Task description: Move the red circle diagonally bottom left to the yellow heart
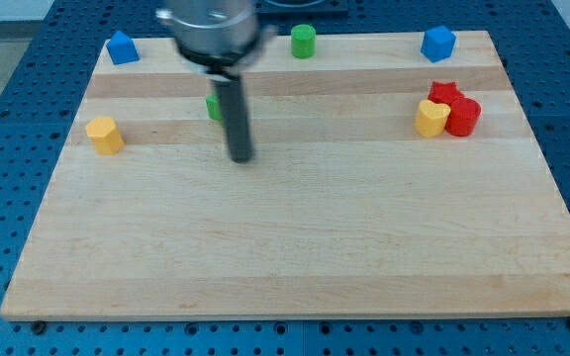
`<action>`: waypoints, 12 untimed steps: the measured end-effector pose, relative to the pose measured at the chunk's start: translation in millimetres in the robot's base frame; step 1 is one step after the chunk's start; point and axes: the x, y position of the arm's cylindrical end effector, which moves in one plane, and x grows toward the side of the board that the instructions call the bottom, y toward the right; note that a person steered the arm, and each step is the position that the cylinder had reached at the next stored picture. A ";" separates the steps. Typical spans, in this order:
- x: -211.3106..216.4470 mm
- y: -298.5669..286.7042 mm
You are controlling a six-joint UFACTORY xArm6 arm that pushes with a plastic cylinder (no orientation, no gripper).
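The red circle [464, 116] sits at the view's right, touching the yellow heart [429, 118] on the heart's right side. A red star-like block [444, 93] sits just above both and touches them. My tip [240, 157] rests on the board left of centre, far to the left of these blocks. A green block [213, 107] is partly hidden behind the rod, just up and left of my tip.
A yellow block [104, 134] sits near the board's left edge. A blue block [121, 46] is at the top left, a green cylinder [303, 41] at the top centre, a blue block [438, 43] at the top right. The wooden board [295, 247] lies on a blue perforated table.
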 end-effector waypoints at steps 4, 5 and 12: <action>-144.7 175.4; -146.9 241.9; 50.7 187.5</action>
